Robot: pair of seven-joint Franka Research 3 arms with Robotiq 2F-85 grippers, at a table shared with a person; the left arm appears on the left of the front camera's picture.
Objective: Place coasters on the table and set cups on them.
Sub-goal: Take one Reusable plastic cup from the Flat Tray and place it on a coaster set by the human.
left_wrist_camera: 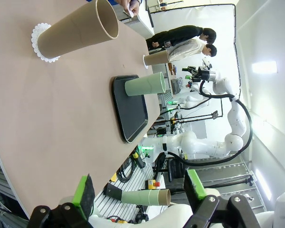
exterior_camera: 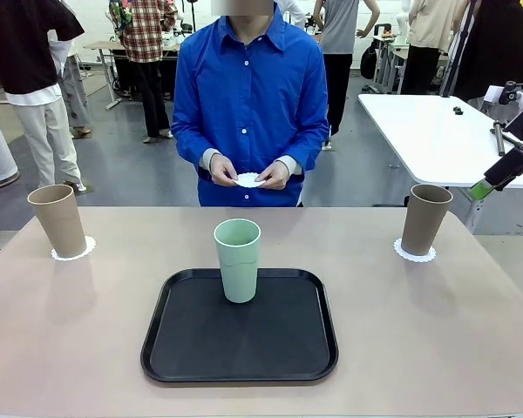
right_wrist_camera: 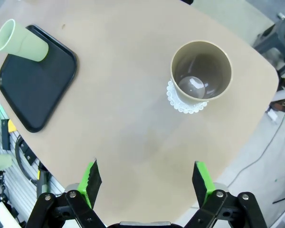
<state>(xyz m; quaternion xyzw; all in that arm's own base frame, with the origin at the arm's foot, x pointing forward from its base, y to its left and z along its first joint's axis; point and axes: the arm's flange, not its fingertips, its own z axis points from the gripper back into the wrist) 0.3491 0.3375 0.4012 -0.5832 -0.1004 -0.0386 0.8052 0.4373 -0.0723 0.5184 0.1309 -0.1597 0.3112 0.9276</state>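
Right hand (right_wrist_camera: 146,164): wide open, empty, above the beige worktop (right_wrist_camera: 133,118), near a tan-brown tumbler (right_wrist_camera: 201,70) on its white scalloped paper doily (right_wrist_camera: 180,105). Left hand (left_wrist_camera: 137,176): spread, empty. Pale mint tumbler (exterior_camera: 237,259) stands on the black tray (exterior_camera: 192,348). Third doily (exterior_camera: 248,180) in the person's hands. Risks: the tall mint tumbler tips if clipped at the rim; the light doily skids under the tan-brown one. No readable writing.

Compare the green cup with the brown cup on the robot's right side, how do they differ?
The green cup is pale mint; the brown cup is tan. The green cup stands directly on the black tray in the middle of the table; the brown cup stands on a white coaster near the right edge. Both are upright, tapered and handleless.
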